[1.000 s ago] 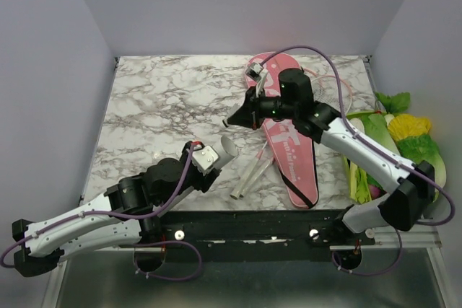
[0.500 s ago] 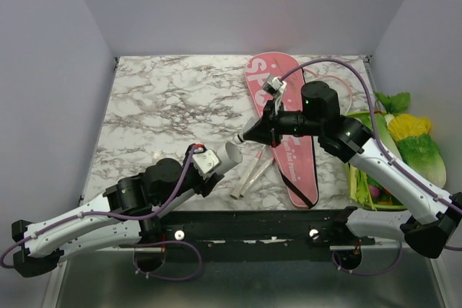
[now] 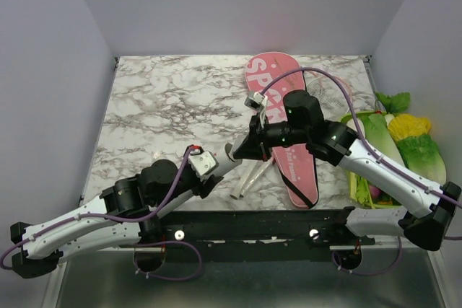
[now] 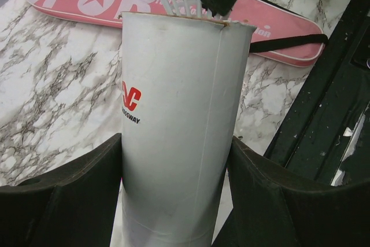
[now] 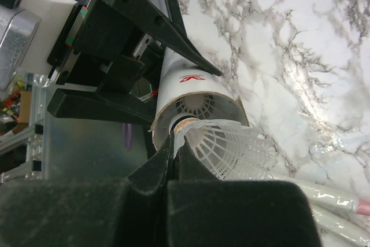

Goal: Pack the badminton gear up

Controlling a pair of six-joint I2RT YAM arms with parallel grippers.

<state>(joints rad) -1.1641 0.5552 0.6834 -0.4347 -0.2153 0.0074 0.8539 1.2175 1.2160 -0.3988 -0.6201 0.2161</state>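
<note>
Above marbled table, pale walls: left tool around tube, right tool tight on shuttlecock.

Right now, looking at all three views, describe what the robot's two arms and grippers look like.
The left arm and right arm share white shells and black joints; a purple cable runs along each. The left gripper and right gripper have black, tapered fingers.

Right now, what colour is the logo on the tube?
Red, on the white tube; left wrist view.
</note>
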